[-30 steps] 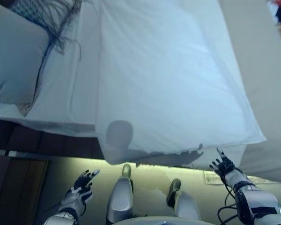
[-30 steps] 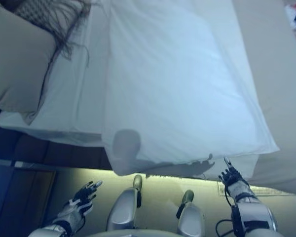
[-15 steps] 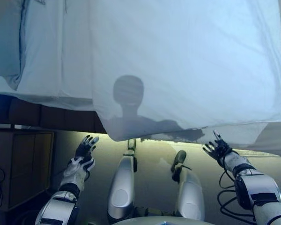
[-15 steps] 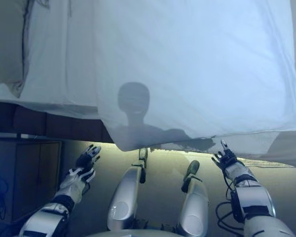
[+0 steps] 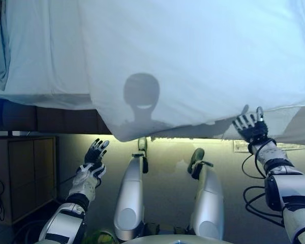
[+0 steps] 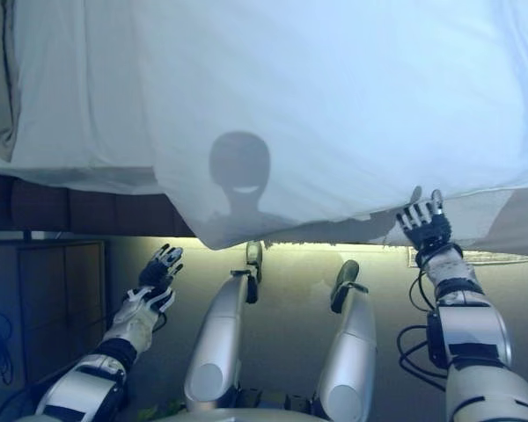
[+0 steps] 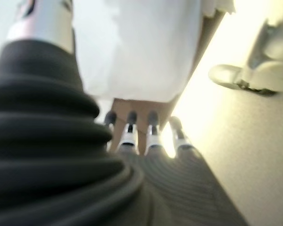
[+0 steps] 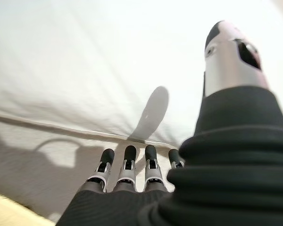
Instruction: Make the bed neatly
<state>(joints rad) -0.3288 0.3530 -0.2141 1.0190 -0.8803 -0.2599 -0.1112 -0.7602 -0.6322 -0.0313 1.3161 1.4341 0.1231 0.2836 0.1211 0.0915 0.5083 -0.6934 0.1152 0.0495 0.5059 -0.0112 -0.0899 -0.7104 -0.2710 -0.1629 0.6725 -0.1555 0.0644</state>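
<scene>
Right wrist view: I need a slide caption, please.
Open right hand reaching toward the hanging edge of the white duvet, not yet gripping it.

We see our right hand (image 5: 252,128) moved toward twelve o'clock, its straight fingers now at the hanging edge of the white fabric duvet (image 5: 193,66); our left hand (image 5: 93,157) sinks slightly.

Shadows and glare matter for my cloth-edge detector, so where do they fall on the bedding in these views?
Eye views: a head-shaped shadow lies on the white duvet near its hanging edge, and a lit strip glows under the bed. Right wrist view: the right hand, fingers straight, throws a thumb-shaped shadow onto the duvet, with the sheet below its edge in shade. Left wrist view: the floor glares bright beyond the left hand.
</scene>
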